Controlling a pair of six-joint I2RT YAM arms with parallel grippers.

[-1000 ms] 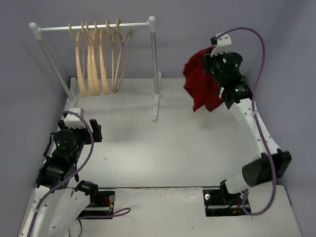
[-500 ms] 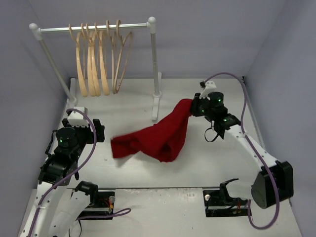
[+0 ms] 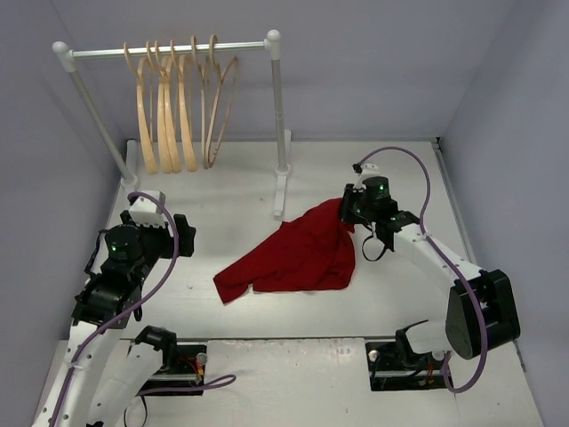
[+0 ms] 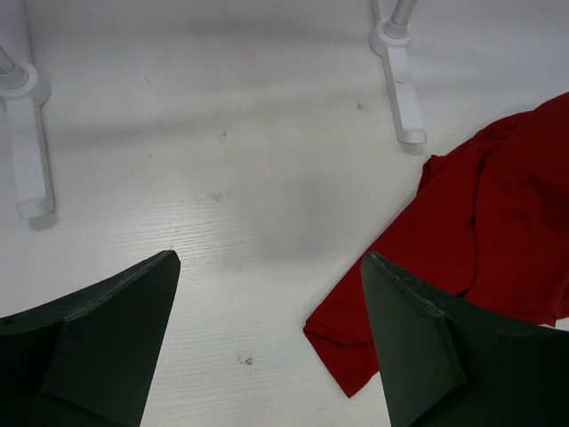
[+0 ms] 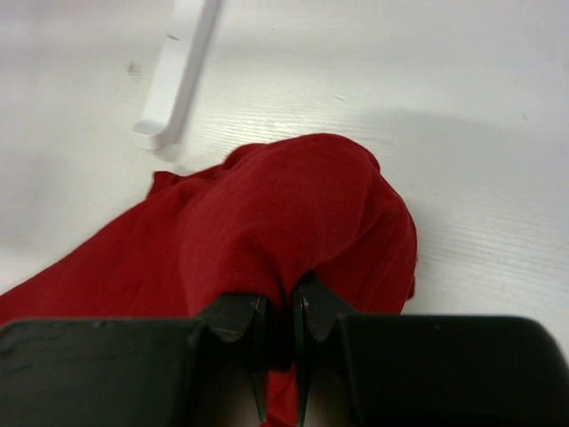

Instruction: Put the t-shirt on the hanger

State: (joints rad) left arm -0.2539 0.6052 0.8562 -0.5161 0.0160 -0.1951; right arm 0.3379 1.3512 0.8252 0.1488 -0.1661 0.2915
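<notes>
The dark-red t-shirt (image 3: 293, 258) lies spread on the white table, stretching from the middle toward the right. My right gripper (image 3: 343, 212) is low at its far right corner and shut on a bunched fold of the t-shirt (image 5: 284, 213); in the right wrist view the right gripper (image 5: 280, 298) pinches red cloth between its jaws. My left gripper (image 3: 180, 237) hovers open to the left of the cloth. In the left wrist view the left gripper (image 4: 268, 258) holds nothing, and a t-shirt corner (image 4: 480, 231) lies by its right finger. Several pale wooden hangers (image 3: 178, 107) hang at the back left.
The white-and-metal rail stand (image 3: 169, 49) holds the hangers, and its right post foot (image 3: 281, 191) stands just behind the t-shirt. Both feet show in the left wrist view, the right foot (image 4: 400, 89) and the left foot (image 4: 27, 169). Grey walls close in the table.
My right gripper swung the t-shirt down from high at the back right and laid it across the table. My left gripper shifted slightly to the right, staying open.
</notes>
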